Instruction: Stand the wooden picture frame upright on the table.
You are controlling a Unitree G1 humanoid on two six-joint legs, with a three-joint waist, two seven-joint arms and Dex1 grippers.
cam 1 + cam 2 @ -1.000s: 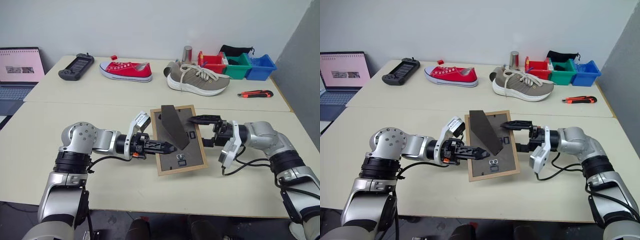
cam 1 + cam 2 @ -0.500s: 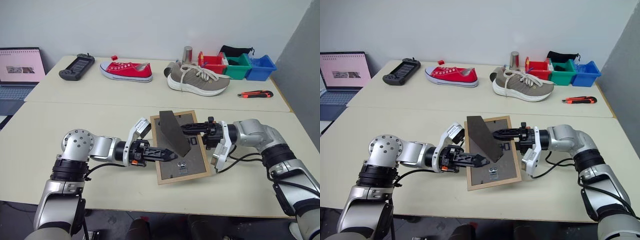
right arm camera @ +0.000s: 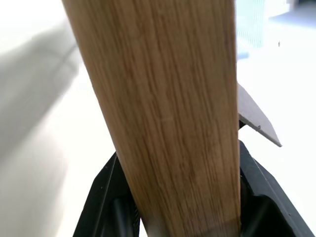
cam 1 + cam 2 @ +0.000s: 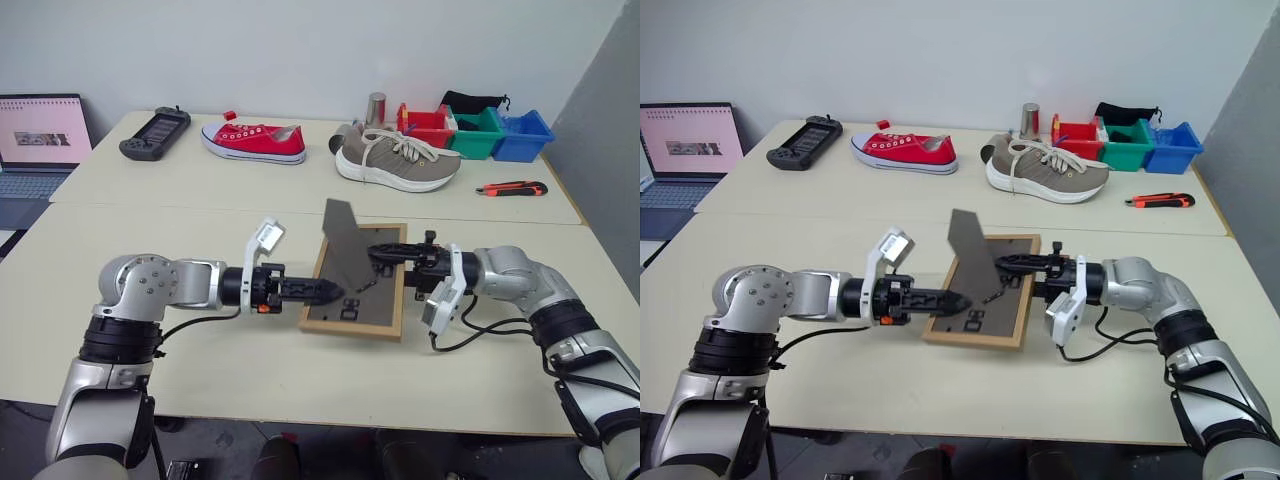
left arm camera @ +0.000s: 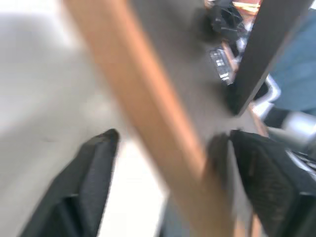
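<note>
The wooden picture frame (image 4: 352,331) lies tilted over the table (image 4: 230,385), dark back panel up. Its fold-out stand (image 4: 343,243) sticks up, and its near rim is held clear of the tabletop. My right gripper (image 4: 385,258) is shut on the frame's far right rim; in the right wrist view the wood (image 3: 163,98) sits tight between the black fingers (image 3: 106,192). At the frame's left side, my left gripper (image 4: 325,291) is open. In the left wrist view its fingers (image 5: 94,168) stand wide apart on either side of the rim (image 5: 148,98).
On the far table section are a red sneaker (image 4: 252,140), a grey-tan sneaker (image 4: 395,160), a black game controller (image 4: 152,133), a metal cylinder (image 4: 374,105), coloured bins (image 4: 475,130) and a utility knife (image 4: 510,187). A laptop (image 4: 35,140) stands at far left.
My right gripper closed on the frame's right rim. My left gripper opened and let go of the left rim. The frame is tilted differently, at about the same height.
</note>
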